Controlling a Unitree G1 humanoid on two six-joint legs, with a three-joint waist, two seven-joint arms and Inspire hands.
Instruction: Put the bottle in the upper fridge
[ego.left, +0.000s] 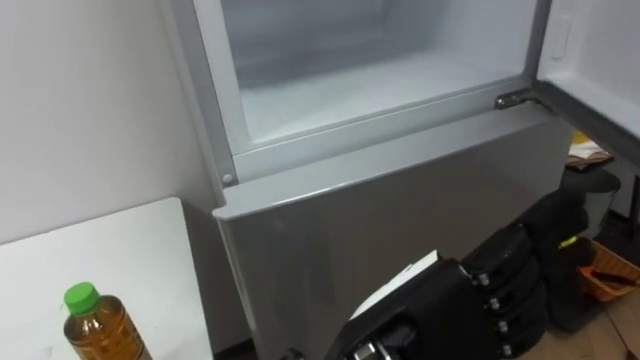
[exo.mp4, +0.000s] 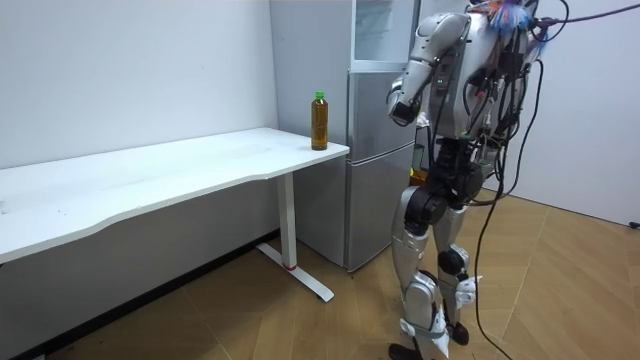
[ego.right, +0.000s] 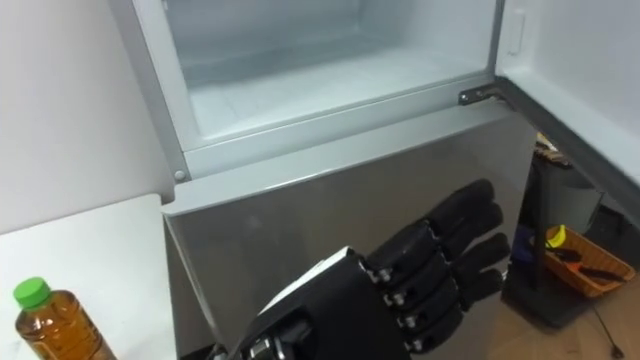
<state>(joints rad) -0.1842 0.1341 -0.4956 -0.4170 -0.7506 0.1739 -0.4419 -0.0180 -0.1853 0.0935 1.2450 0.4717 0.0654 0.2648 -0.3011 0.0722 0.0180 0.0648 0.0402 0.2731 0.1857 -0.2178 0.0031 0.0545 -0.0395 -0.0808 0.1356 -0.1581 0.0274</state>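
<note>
The bottle (ego.left: 100, 325), with amber liquid and a green cap, stands upright on the white table (ego.left: 120, 250) near the corner closest to the fridge (ego.left: 400, 210). In the room view it stands alone at that end of the table, just beside the fridge's side wall.

The left hand (ego.right: 400, 280) is raised in front of the closed lower door of the fridge, below the open upper compartment (ego.left: 380, 70). Its fingers (ego.right: 470, 215) are stretched out nearly straight and point to the robot's right; they hold nothing and touch nothing. The hand is well apart from the bottle, which is off to its left and lower in the eye views, with the fridge's corner between them.

The upper door (ego.left: 600, 60) is swung wide to the right, and the white inside of the compartment is bare as far as it shows. The fridge is silver-grey and stands against a pale wall, with the table's end next to it.

In the room view the robot stands upright on a wooden floor (exo.mp4: 560, 290), facing the fridge, the table at its left. An orange bin (ego.right: 590, 262) sits on the floor to the right of the fridge, next to a dark object that cannot be made out.
</note>
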